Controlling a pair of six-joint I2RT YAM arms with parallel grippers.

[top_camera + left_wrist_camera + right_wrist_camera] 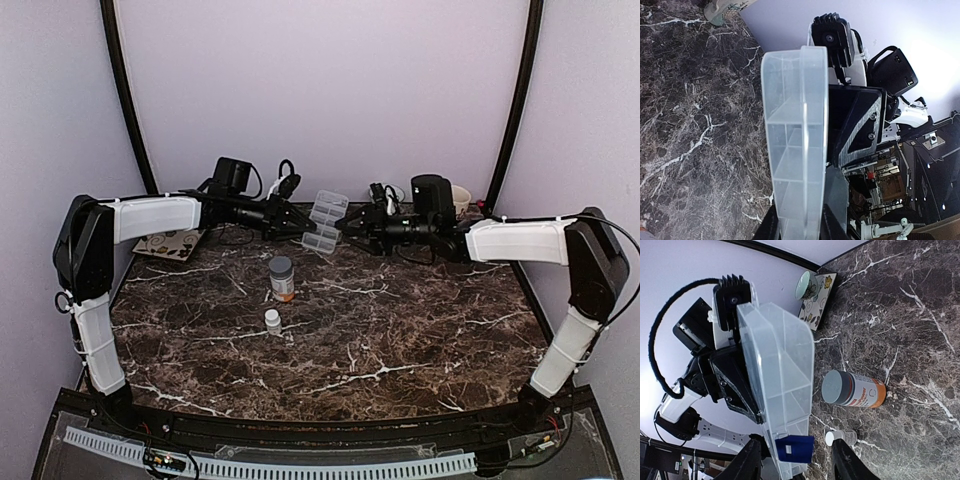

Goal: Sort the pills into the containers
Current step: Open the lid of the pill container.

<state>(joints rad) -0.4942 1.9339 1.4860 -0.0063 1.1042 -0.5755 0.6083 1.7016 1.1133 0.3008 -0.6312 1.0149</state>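
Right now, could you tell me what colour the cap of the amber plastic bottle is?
Grey; the round cap shows best in the right wrist view.

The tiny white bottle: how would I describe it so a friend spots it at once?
Look at the dark marble table, left of its middle, where two bottles stand alone. The tiny white bottle is the one nearer the front edge, far shorter than the amber bottle with its grey cap just behind it.

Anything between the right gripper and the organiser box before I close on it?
Nothing visible. The right gripper is open, with the blue latch of the organiser box between its fingers. The left gripper clamps the box's other side. The amber bottle and white bottle stand apart from it.
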